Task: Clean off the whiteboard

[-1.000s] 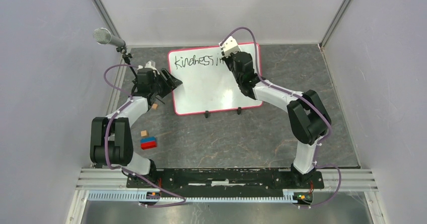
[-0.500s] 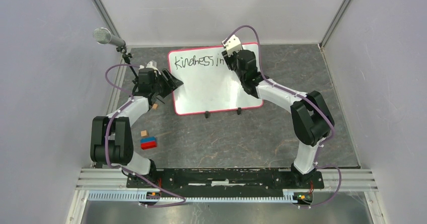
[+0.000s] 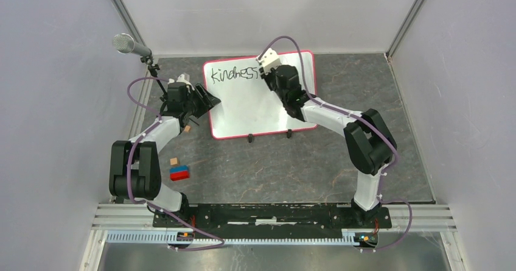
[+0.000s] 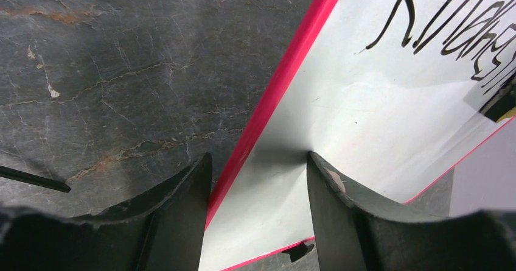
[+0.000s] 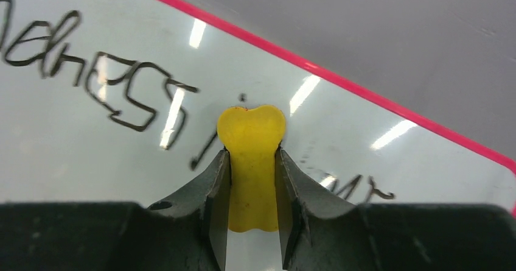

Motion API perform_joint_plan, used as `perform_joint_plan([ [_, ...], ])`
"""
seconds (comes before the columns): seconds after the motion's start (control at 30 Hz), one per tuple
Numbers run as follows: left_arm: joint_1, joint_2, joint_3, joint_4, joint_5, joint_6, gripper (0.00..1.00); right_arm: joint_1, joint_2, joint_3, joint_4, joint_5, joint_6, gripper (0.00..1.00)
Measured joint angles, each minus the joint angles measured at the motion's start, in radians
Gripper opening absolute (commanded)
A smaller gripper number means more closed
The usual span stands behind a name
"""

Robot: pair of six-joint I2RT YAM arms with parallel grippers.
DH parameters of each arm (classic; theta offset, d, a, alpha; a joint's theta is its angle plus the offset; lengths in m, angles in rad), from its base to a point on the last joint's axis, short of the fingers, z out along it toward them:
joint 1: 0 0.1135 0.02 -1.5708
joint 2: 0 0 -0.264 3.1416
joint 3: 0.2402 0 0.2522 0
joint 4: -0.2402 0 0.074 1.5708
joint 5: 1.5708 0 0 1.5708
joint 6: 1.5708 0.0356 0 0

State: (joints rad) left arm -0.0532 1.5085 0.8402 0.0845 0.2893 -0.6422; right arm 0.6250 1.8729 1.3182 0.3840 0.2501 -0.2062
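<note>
The whiteboard (image 3: pixel 243 109) stands tilted back on the dark table, red-pink rim, two black feet (image 3: pixel 249 139) on its near edge. Black handwriting (image 3: pixel 233 74) runs along its top left. My right gripper (image 3: pixel 272 73) is over the writing's right end, shut on a yellow eraser (image 5: pixel 252 131) that touches the whiteboard (image 5: pixel 91 143). Letters (image 5: pixel 122 94) lie left of the eraser and faint marks (image 5: pixel 356 189) lie right of it. My left gripper (image 3: pixel 209 100) is open and straddles the board's left rim (image 4: pixel 274 88), one finger over the table, the other finger over the whiteboard (image 4: pixel 377 119).
A microphone (image 3: pixel 131 44) on a thin black stand stands at the back left. A blue-and-red block (image 3: pixel 179 173) and two small tan cubes (image 3: pixel 174 161) lie on the table near the left arm. Enclosure walls close the sides and back.
My right gripper has slid left along the line of writing with the eraser; the letters after "kindness" show only in part. The left gripper and the board have not moved.
</note>
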Motion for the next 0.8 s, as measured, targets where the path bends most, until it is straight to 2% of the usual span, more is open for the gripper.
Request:
perform_joint_plan([
  [0.37, 0.0, -0.002, 0.0, 0.002, -0.01, 0.007, 0.6, 0.165, 0.125, 0.133, -0.056, 0.044, -0.055, 0.27],
  [0.53, -0.002, -0.003, 0.0, 0.004, -0.019, 0.007, 0.6, 0.123, 0.117, 0.112, -0.037, 0.074, -0.046, 0.26],
  [0.8, -0.006, -0.002, 0.0, 0.005, -0.027, 0.007, 0.59, -0.021, 0.006, -0.026, 0.012, 0.076, 0.015, 0.26],
])
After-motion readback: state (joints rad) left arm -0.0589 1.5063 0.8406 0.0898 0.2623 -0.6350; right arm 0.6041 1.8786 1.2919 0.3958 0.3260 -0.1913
